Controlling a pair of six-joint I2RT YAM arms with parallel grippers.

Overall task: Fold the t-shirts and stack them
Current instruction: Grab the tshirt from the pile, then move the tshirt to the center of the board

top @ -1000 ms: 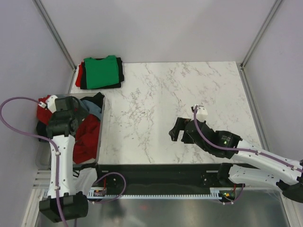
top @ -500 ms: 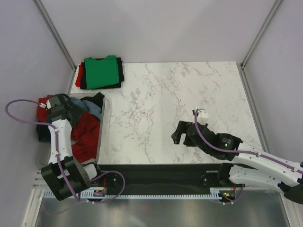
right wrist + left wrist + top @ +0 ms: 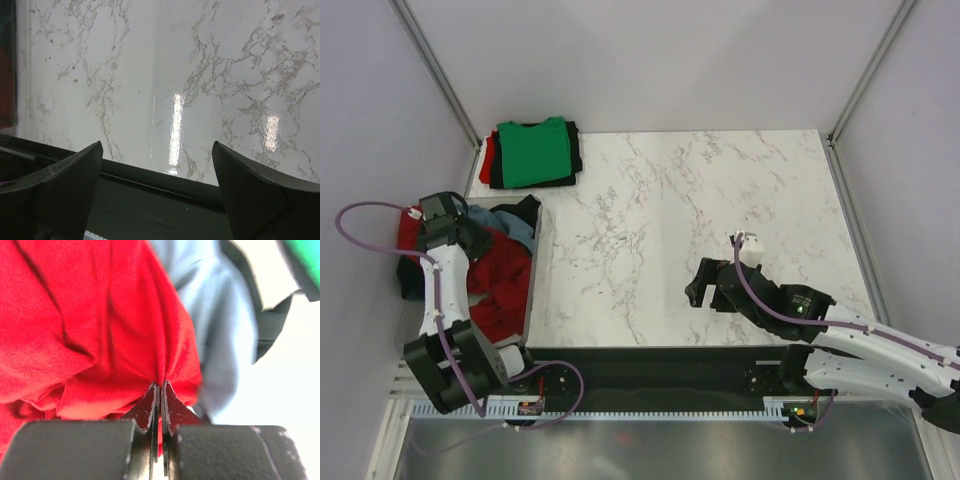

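A heap of t-shirts fills the clear tub (image 3: 541,262) at the left edge: a dark red one (image 3: 503,278), a grey-blue one (image 3: 518,232) and a black one (image 3: 527,211). My left gripper (image 3: 475,245) is down in the heap. In the left wrist view its jaws (image 3: 161,386) are shut on a pinched fold of the dark red t-shirt (image 3: 75,330), with the grey-blue t-shirt (image 3: 215,325) beside it. Folded t-shirts are stacked at the back left, a bright green one (image 3: 533,152) on top. My right gripper (image 3: 705,285) hovers open over the marble with nothing in it (image 3: 157,144).
The marble table (image 3: 720,200) runs from the tub to the right wall. A black strip (image 3: 150,200) borders its near edge under the right gripper. Purple cables loop from both arms. Grey walls close in the left, back and right sides.
My left arm dropped into the tub and its jaws closed on the dark red t-shirt. The right arm drew back slightly toward the near edge, still open.
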